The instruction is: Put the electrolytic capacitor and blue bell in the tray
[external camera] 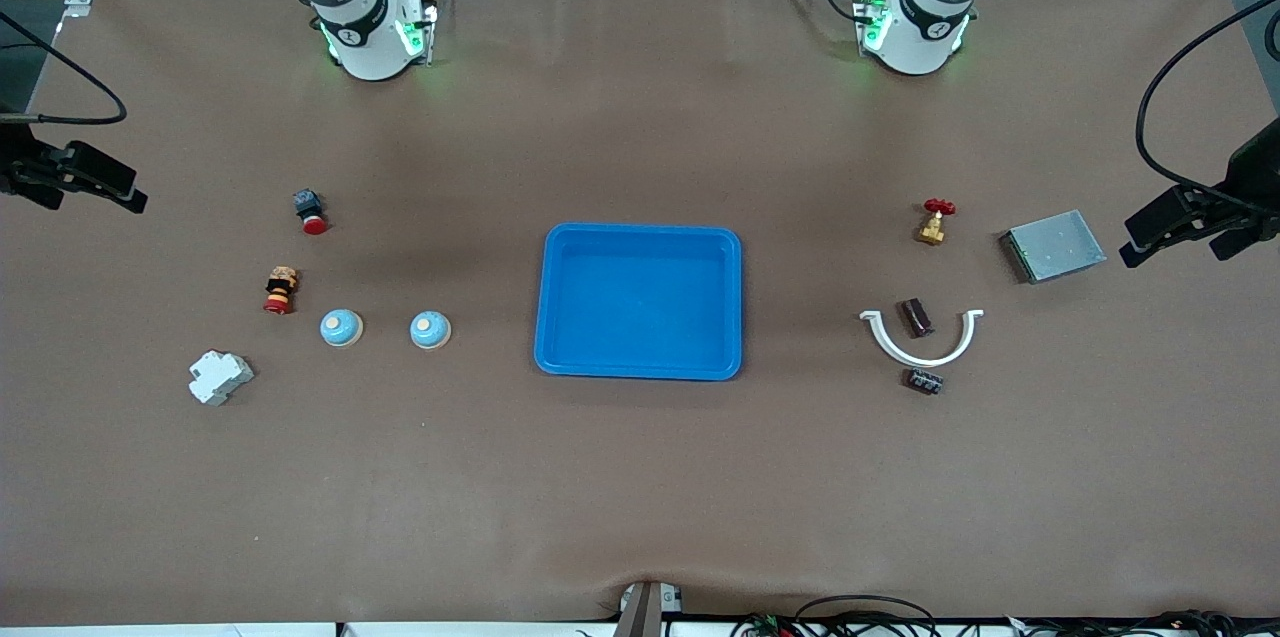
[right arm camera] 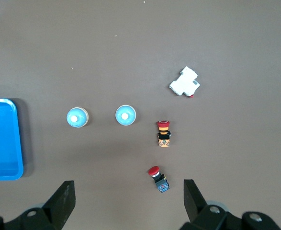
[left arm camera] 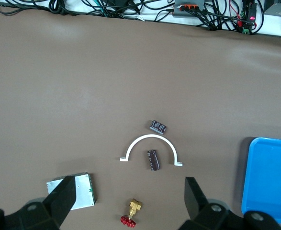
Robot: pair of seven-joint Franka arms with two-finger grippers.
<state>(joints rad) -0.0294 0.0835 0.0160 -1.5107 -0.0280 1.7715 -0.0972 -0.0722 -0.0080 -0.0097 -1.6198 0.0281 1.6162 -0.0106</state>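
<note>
Both tools, left tool [left arm camera: 126,201] and right tool [right arm camera: 126,201], hang spread and empty, so I'd drop the left squarely over the capacitor [external camera: 915,317] inside the white arc [external camera: 921,341].

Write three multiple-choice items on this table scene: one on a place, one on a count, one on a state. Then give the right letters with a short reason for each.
1. Where does the dark capacitor lie?
A. In the blue tray
B. Inside the curve of the white arc piece
C. On the grey metal box

2. How many blue bells are on the table?
A. One
B. Two
C. Four

3. What state is the blue tray in?
A. Empty
B. Holding a bell
C. Flipped over

Key: 1 B, the arc curves around the capacitor toward the left arm's end of the table. 2 B, one blue bell sits beside the other. 3 A, only its bare blue floor shows.
</note>
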